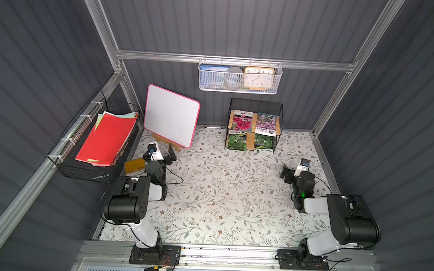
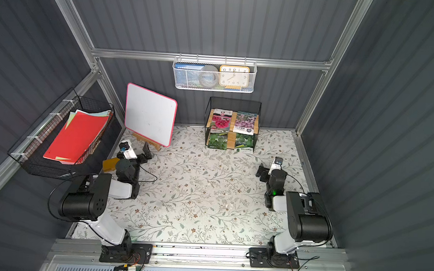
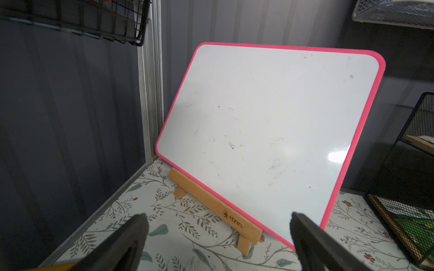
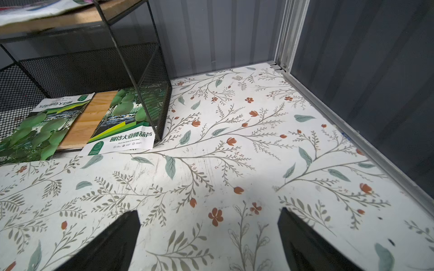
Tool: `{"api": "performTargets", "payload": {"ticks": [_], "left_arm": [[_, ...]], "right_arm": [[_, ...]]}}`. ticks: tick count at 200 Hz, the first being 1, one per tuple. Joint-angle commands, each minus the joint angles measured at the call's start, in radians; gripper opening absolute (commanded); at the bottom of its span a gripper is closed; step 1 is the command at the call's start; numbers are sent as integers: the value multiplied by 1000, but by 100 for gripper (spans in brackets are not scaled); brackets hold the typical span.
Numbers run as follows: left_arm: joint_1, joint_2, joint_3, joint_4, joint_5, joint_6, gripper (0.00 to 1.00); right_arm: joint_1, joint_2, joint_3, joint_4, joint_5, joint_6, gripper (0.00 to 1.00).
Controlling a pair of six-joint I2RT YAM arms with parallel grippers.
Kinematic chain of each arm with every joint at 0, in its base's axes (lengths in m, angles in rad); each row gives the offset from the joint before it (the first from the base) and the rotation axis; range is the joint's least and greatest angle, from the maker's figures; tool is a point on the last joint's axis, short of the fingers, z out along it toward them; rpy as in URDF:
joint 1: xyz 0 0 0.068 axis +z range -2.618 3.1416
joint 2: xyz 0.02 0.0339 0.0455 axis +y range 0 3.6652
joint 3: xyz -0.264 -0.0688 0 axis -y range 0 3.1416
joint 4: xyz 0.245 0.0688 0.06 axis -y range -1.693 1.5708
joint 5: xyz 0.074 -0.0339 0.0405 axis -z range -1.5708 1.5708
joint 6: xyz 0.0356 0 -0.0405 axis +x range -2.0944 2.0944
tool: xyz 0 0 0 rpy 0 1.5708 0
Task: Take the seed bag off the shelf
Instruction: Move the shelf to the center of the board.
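Note:
The shelf [image 1: 254, 123] [image 2: 232, 122] is a small black wire rack with two wooden boards, standing against the back wall right of centre. Several seed bags lie on it. A pink-flower bag [image 1: 242, 121] and a purple-flower bag [image 1: 266, 123] are on the upper board. Two green-leaf bags [image 1: 237, 142] [image 1: 263, 143] are on the lower one. In the right wrist view the nearer green bag [image 4: 122, 131] overhangs the lower board's front edge. My right gripper [image 1: 292, 169] [image 4: 209, 211] is open and empty over the floral mat, in front of and to the right of the shelf. My left gripper [image 1: 167, 153] [image 3: 217, 217] is open and empty, facing the whiteboard.
A pink-framed whiteboard [image 1: 170, 115] [image 3: 270, 126] leans on a wooden easel [image 3: 218, 211] left of the shelf. A white mesh basket with a clock [image 1: 239, 76] hangs above the shelf. On the left wall hangs a black wire basket of red papers [image 1: 99, 139]. A yellow block [image 1: 134, 165] lies beside the left arm.

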Motion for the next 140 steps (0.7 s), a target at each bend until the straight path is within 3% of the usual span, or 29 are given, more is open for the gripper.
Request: {"api": "performTargets", "payload": {"ticks": [1, 140], "left_arm": [[3, -4, 9, 3, 3, -9, 100], [4, -4, 10, 5, 11, -7, 100]], "right_arm": [[5, 3, 7, -4, -7, -4, 99], [3, 2, 9, -7, -7, -1, 99]]}}
